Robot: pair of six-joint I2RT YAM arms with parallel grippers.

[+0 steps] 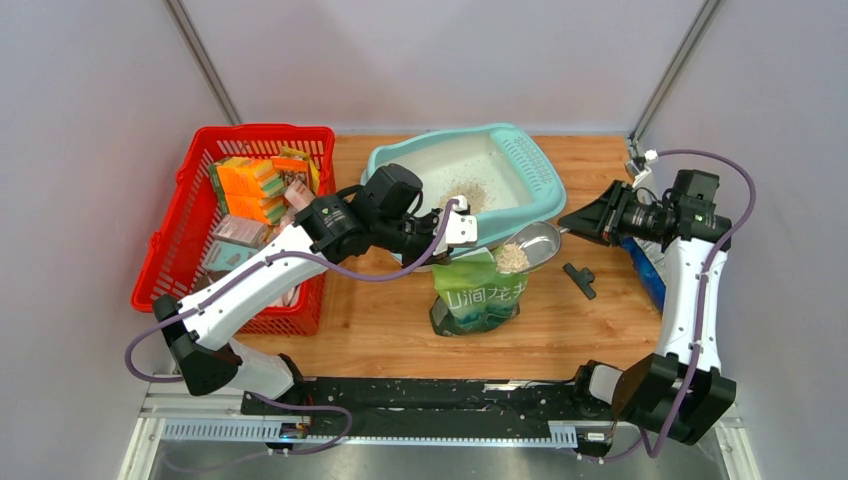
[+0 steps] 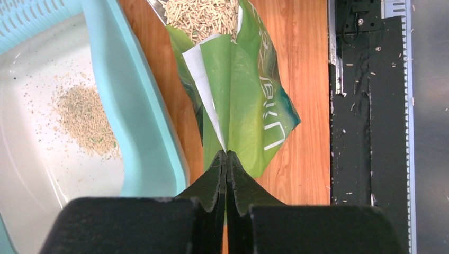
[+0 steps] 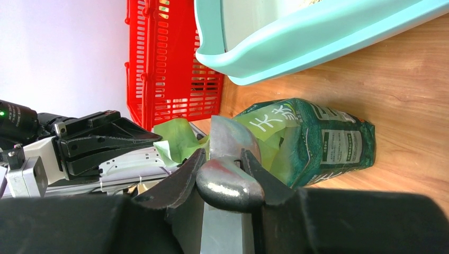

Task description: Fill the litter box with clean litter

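From above, the litter box (image 1: 548, 187) sits at the back middle of the wooden table (image 1: 380, 320), right of the red basket (image 1: 262, 131), which is packed with boxes. A small pile of clean litter (image 1: 466, 194) lies on the box's whitish floor. Just in front of the box stands a green bag (image 1: 478, 297). The left gripper (image 1: 470, 245) reaches to the bag's top from the left. The right gripper (image 1: 566, 222) comes in from the right and holds the handle of a metal scoop (image 1: 533, 243). The scoop carries more litter and hovers over the bag's mouth, beside the box's near rim.

In the left wrist view, the left gripper (image 2: 226, 157) has its fingers pressed together on the bag's (image 2: 254, 100) folded top edge. The litter box (image 2: 143, 121) lies to the left with its pile (image 2: 87, 119) inside. The loaded scoop (image 2: 201, 16) shows at the top, and a black rail (image 2: 365, 116) dotted with stray grains runs along the right.

In the right wrist view, the right gripper (image 3: 222, 155) is clamped round the scoop's (image 3: 230, 185) shiny handle. The bag (image 3: 317, 143) stands beyond it on the table. The litter box (image 3: 296, 45) and the basket (image 3: 169, 63) are further back, and the left gripper's black fingers (image 3: 111, 140) are at the left.
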